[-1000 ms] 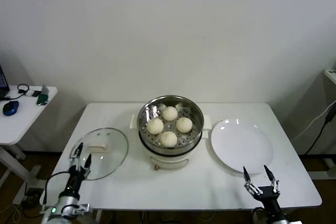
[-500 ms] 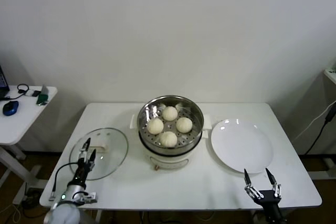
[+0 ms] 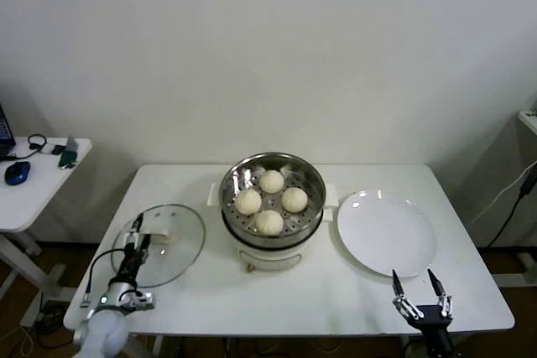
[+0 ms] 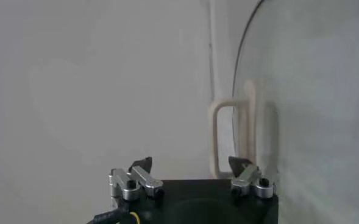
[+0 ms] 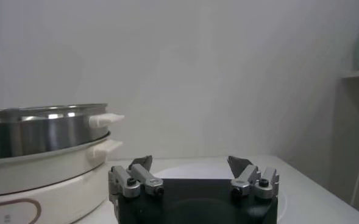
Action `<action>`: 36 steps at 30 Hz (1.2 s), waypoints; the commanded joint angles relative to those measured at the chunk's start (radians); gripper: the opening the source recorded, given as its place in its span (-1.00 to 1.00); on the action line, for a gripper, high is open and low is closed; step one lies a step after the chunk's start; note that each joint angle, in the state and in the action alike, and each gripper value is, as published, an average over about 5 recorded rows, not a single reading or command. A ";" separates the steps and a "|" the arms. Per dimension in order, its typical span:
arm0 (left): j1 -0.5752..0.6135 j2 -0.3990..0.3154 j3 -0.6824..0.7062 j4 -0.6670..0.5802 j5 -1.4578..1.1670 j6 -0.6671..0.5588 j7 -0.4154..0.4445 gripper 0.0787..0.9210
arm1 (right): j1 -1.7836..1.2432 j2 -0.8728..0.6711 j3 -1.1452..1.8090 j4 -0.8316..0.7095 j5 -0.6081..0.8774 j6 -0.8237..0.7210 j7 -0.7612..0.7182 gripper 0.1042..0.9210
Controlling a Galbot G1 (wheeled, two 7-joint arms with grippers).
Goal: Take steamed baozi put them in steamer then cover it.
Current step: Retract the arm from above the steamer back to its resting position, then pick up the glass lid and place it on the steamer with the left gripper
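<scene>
Several cream-white baozi [image 3: 270, 200] lie in the shiny steel steamer [image 3: 312, 175] on its white base at the table's middle. The clear glass cover [image 3: 180, 251] with its cream bar handle [image 3: 159, 236] lies flat on the table to the steamer's left. My left gripper [image 3: 139, 232] is open, just above the cover's near left rim, with its fingers close to the handle; the left wrist view shows the handle [image 4: 231, 137] just ahead of the open gripper [image 4: 191, 163]. My right gripper [image 3: 416, 283] is open and empty at the table's front right edge; its own view shows it [image 5: 190, 162] too.
A flat white plate [image 3: 386, 232] lies right of the steamer. A side table [image 3: 33, 186] with a mouse and small items stands at the far left. The steamer's side [image 5: 42, 125] shows left in the right wrist view.
My left gripper has moved down and forward over the cover's near rim toward the handle. My right gripper has barely moved at the front edge.
</scene>
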 commanded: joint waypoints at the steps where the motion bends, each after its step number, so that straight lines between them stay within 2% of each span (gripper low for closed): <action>1: -0.031 0.000 0.003 0.039 0.009 0.004 0.000 0.61 | 0.002 0.009 -0.003 -0.001 -0.010 0.000 -0.001 0.76; 22: -0.021 -0.015 0.004 -0.008 -0.045 0.015 -0.012 -0.79 | 0.017 0.009 -0.005 -0.009 -0.022 -0.001 0.005 0.76; 25: -0.007 -0.001 0.004 -0.079 -0.097 0.033 0.010 -0.85 | 0.018 0.007 -0.004 -0.010 -0.026 -0.003 0.008 0.76; 28: 0.024 0.038 0.009 -0.205 -0.172 0.075 0.062 -0.85 | 0.020 0.006 -0.001 -0.009 -0.052 -0.020 0.027 0.76; 31: 0.063 0.104 0.019 -0.365 -0.273 0.162 0.154 -0.85 | 0.026 0.006 0.004 -0.006 -0.098 -0.061 0.064 0.76; 36: 0.089 0.237 0.026 -0.594 -0.428 0.376 0.339 -0.85 | 0.033 0.001 0.002 -0.001 -0.127 -0.097 0.085 0.76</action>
